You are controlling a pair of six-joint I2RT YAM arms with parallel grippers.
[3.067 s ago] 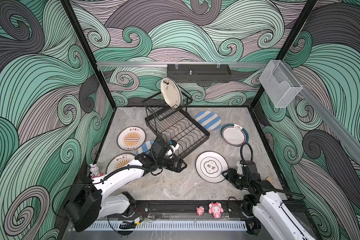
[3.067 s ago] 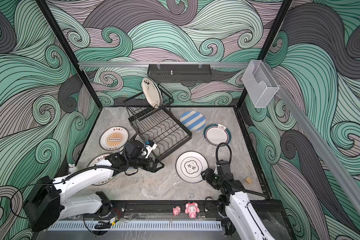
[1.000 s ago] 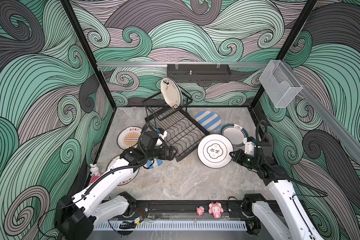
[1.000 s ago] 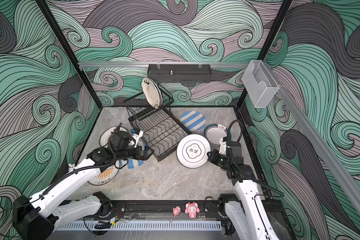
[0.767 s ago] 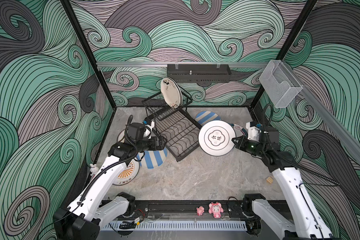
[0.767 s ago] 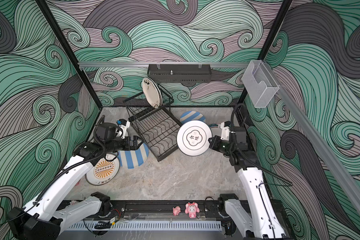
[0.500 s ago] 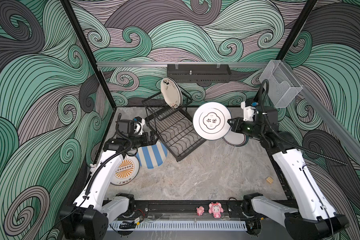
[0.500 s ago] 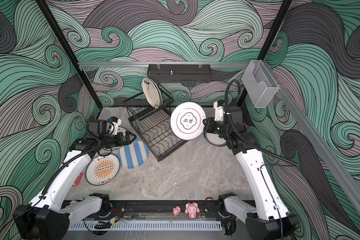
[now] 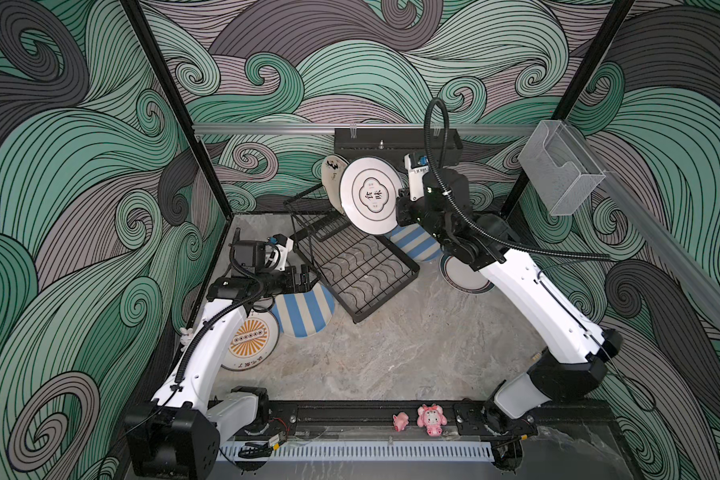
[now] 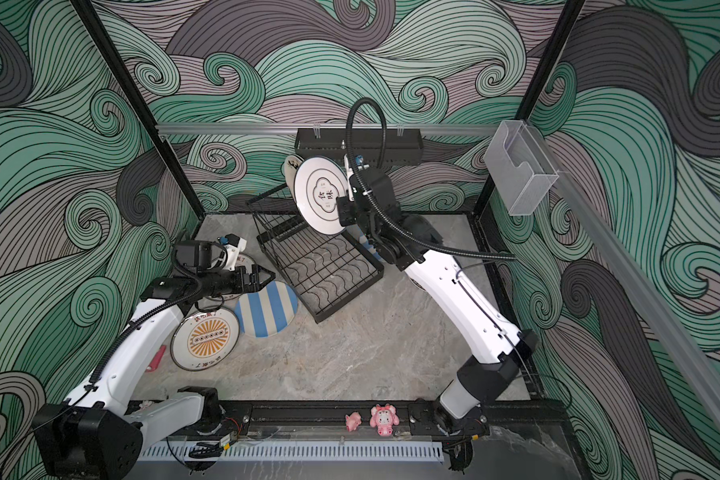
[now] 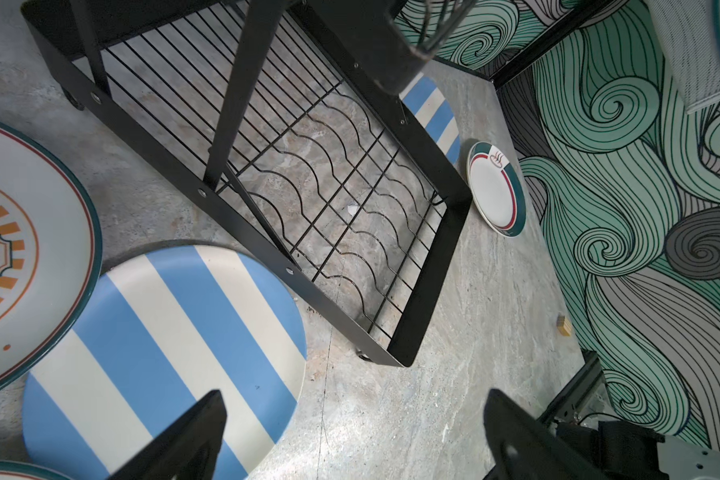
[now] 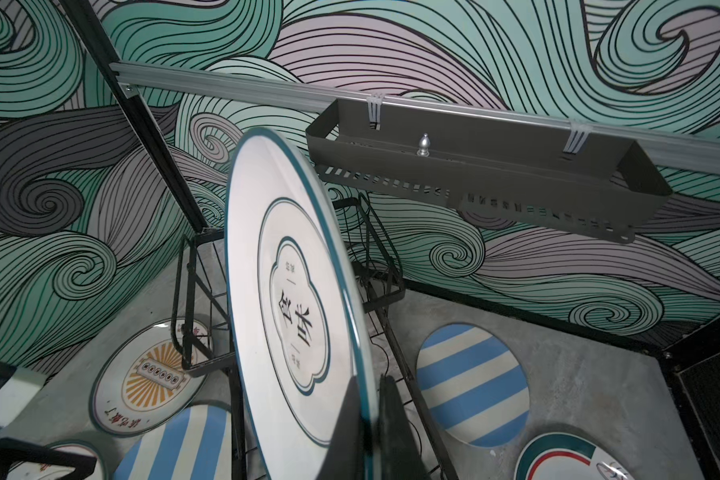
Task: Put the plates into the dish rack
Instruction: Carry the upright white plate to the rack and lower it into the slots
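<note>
My right gripper (image 9: 400, 203) (image 12: 371, 399) is shut on the rim of a white teal-rimmed plate (image 9: 371, 195) (image 10: 323, 193) (image 12: 292, 299) with black characters. It holds the plate upright in the air over the raised upper basket of the dish rack (image 9: 387, 297) (image 10: 350, 296) (image 11: 429, 291). A cream plate (image 9: 332, 172) stands in that basket, behind the held one. My left gripper (image 9: 310, 279) (image 10: 269, 277) (image 11: 352, 399) is open and empty above a blue-cream striped plate (image 9: 304, 309) (image 11: 163, 340), which lies flat beside the rack's lower tray.
An orange-sunburst plate (image 9: 248, 340) lies at the left. A second striped plate (image 9: 416, 245) and a teal-rimmed plate (image 9: 462, 276) lie right of the rack. A black wall shelf (image 9: 395, 143) hangs behind it, with a clear box (image 9: 558, 174) on the right wall. Pink toys (image 9: 431, 415) sit on the front rail.
My right arm has carried the white plate from table height up and back to above the upper basket. The left arm has moved up, back and leftward with its gripper open.
</note>
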